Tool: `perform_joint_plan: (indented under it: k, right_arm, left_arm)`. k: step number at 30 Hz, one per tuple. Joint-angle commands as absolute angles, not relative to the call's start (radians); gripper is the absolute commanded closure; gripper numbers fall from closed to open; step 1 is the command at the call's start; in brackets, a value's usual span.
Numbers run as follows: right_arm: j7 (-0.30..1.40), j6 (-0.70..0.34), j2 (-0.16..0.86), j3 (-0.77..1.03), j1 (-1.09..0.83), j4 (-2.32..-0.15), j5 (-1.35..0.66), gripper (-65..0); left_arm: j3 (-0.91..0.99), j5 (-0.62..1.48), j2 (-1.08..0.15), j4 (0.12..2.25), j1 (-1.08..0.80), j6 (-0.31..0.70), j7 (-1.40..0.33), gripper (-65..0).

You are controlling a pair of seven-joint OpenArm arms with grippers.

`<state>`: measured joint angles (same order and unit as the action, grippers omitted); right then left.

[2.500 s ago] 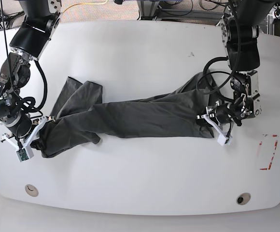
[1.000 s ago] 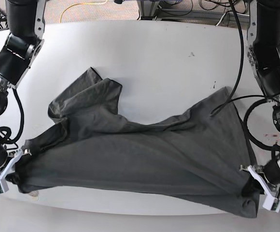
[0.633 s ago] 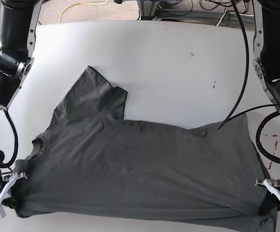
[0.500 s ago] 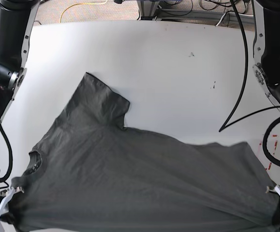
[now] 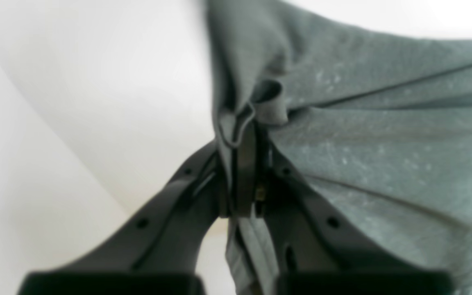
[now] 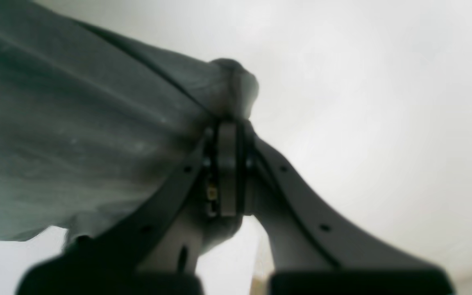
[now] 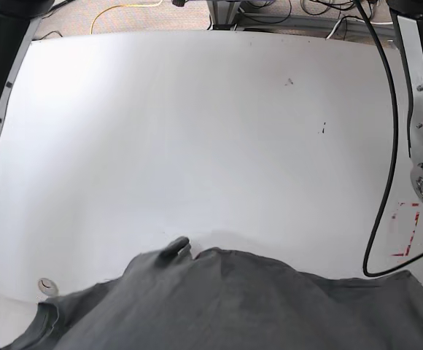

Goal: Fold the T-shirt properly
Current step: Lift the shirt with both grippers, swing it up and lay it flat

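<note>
clamping t-shirt (image 7: 255, 306) fabric: left pincer (image 5: 246, 164), right pincer (image 6: 228, 164); no writing legible.

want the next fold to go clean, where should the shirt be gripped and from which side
Keep hold at its two outer edges, pinched from the sides. The left pincer is shut on a bunched hem fold of the T-shirt, and the right pincer is shut on a gathered corner. The fabric runs taut between them in straight creases, so edge grips probably keep it spread in the air above the table.
</note>
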<state>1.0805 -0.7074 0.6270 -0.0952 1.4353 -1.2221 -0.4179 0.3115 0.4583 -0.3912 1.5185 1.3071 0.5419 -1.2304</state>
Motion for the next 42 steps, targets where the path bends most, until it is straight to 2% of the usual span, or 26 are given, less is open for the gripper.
perform_joint_plan:
  k: [1, 7, 14, 17, 20, 29, 36, 42]
  right_arm:
    - [1.075, -0.698, 0.642, -0.122, 1.546, -1.218, -0.398, 0.0]
    - [1.116, -0.698, 0.644, -0.159, 1.559, -1.219, -0.404, 0.0]
    - [1.161, -0.698, 0.690, -0.157, 1.543, -1.260, -0.406, 0.0]
    - [1.162, -0.698, 0.719, -0.114, 1.446, -1.336, -0.424, 0.0]
    - [1.204, -0.698, 0.743, 0.004, 1.283, -1.417, -0.473, 0.0]
    - [1.273, -0.698, 0.736, 0.263, 0.851, -1.603, -0.518, 0.0]
    - [1.274, -0.698, 0.622, 0.461, 0.489, -1.768, -0.518, 0.0]
    - [1.274, -0.698, 0.515, 0.549, 0.272, -1.856, -0.518, 0.0]
  left_arm:
    - [0.315, 0.432, -0.406, 1.484, 1.392, 0.533, -1.205, 0.0]
    - [0.314, 0.443, -0.406, 1.460, 1.415, 0.533, -1.205, 0.0]
    - [0.315, 0.444, -0.406, 1.484, 1.328, 0.539, -1.205, 0.0]
    - [0.320, 0.444, -0.404, 1.537, 1.262, 0.539, -1.205, 0.0]
    - [0.331, 0.444, -0.404, 1.612, 1.165, 0.541, -1.205, 0.0]
    - [0.426, 0.512, -0.403, 1.728, 0.857, 0.541, -1.205, 0.0]
    - [0.536, 0.579, -0.403, 1.791, 0.567, 0.541, -1.208, 0.0]
    - [0.610, 0.628, -0.372, 1.802, 0.363, 0.541, -1.210, 0.0]
